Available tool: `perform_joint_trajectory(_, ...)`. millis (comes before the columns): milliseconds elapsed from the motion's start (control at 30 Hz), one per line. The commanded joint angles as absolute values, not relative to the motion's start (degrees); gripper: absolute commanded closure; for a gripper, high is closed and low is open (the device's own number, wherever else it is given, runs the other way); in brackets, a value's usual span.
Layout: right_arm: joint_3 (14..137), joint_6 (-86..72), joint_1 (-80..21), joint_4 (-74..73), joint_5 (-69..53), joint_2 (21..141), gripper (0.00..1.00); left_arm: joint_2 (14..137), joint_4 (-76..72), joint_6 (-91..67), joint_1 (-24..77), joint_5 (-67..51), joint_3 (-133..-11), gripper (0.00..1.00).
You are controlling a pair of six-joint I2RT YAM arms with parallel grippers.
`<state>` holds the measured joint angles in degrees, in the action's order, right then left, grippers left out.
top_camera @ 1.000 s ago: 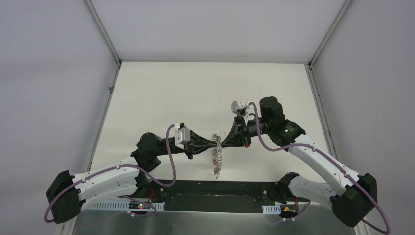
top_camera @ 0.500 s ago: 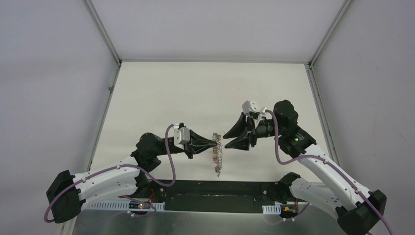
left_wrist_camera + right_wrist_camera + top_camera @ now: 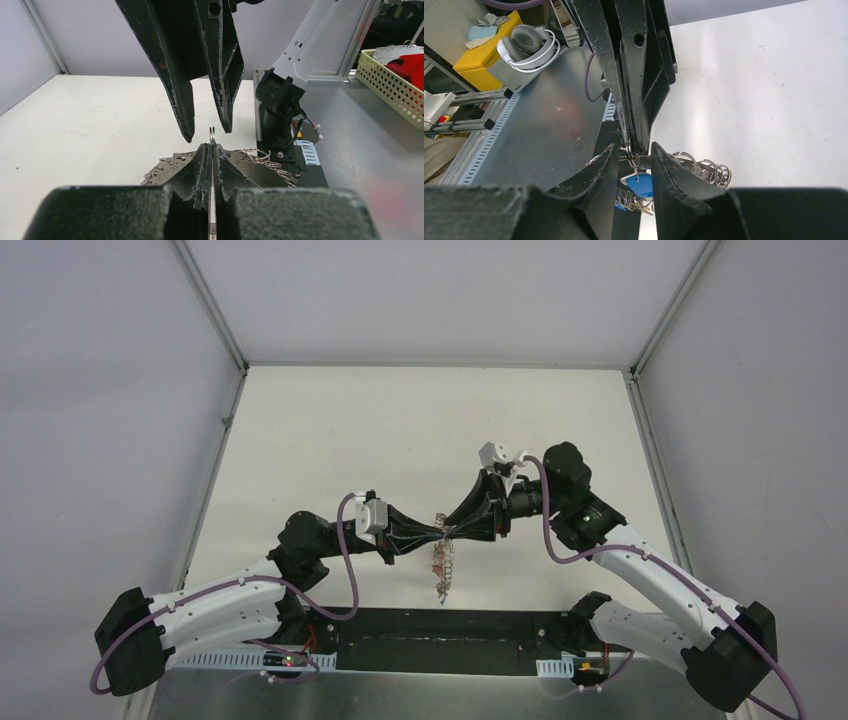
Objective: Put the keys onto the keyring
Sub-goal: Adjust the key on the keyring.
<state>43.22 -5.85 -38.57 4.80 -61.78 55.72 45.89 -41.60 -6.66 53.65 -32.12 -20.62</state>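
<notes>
My left gripper (image 3: pixel 441 530) is shut on the edge of the keyring (image 3: pixel 440 566), a grey metal ring fringed with small keys and split rings, which hangs below it above the table. In the left wrist view a small split ring (image 3: pixel 212 134) sticks out past its shut fingertips (image 3: pixel 206 156). My right gripper (image 3: pixel 455 528) is open, its fingers (image 3: pixel 183 112) on either side of that tip. In the right wrist view a blue-headed key (image 3: pixel 642 184) hangs on a small ring (image 3: pixel 631 156) between the open right gripper (image 3: pixel 634 156). No yellow-headed key can be made out.
The white table (image 3: pixel 400 440) is walled by a grey frame. A dark metal base plate (image 3: pixel 440 640) lies at the near edge. Off the table are a yellow basket (image 3: pixel 395 70) and headphones (image 3: pixel 526 42).
My right gripper drew back to the right and opened wide, then came back and now straddles the left gripper's tip. The left gripper and keyring stayed put.
</notes>
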Motion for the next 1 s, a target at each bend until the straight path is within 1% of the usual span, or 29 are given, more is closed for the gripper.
perform_joint_trajectory(0,43.0,-6.4,-39.4,9.0,-62.1,56.2,0.68,45.2,-48.2,-7.1,53.9,-33.0,-21.7,1.0)
perform_joint_trajectory(267,41.5,-4.5,-39.4,7.1,-60.0,54.9,0.69,44.8,-47.9,-7.0,54.0,-32.8,-21.8,1.0)
perform_joint_trajectory(300,41.4,-4.2,-39.4,6.7,-59.7,54.7,0.73,44.7,-47.9,-7.0,53.9,-32.8,-21.8,1.0)
perform_joint_trajectory(367,41.1,-4.0,-39.4,6.4,-59.3,54.6,0.87,44.7,-47.9,-7.1,54.0,-32.8,-21.8,1.0)
perform_joint_trajectory(433,41.0,-4.1,-39.4,6.5,-59.0,54.5,0.97,44.7,-47.8,-7.1,54.0,-32.8,-21.9,1.0)
perform_joint_trajectory(467,41.0,-4.0,-39.4,6.5,-58.9,54.4,1.0,44.8,-47.8,-7.1,54.0,-32.8,-21.9,1.0)
perform_joint_trajectory(667,42.5,-2.7,-39.4,4.3,-58.8,54.0,1.0,44.2,-45.2,-6.5,53.9,-32.8,-22.3,1.0)
perform_joint_trajectory(700,43.4,-1.4,-39.4,1.7,-58.7,54.1,1.0,43.6,-43.3,-5.9,54.0,-32.7,-22.6,0.98)
perform_joint_trajectory(767,46.2,3.4,-39.4,-5.8,-58.1,54.4,1.0,42.0,-36.9,-4.0,53.9,-32.2,-24.0,0.85)
perform_joint_trajectory(833,49.0,7.6,-39.4,-13.6,-56.9,55.1,1.0,40.5,-29.6,-2.2,54.0,-31.1,-25.6,0.75)
perform_joint_trajectory(967,55.6,15.3,-39.4,-29.6,-53.5,58.0,1.0,39.8,-18.7,0.8,53.9,-30.7,-29.2,0.66)
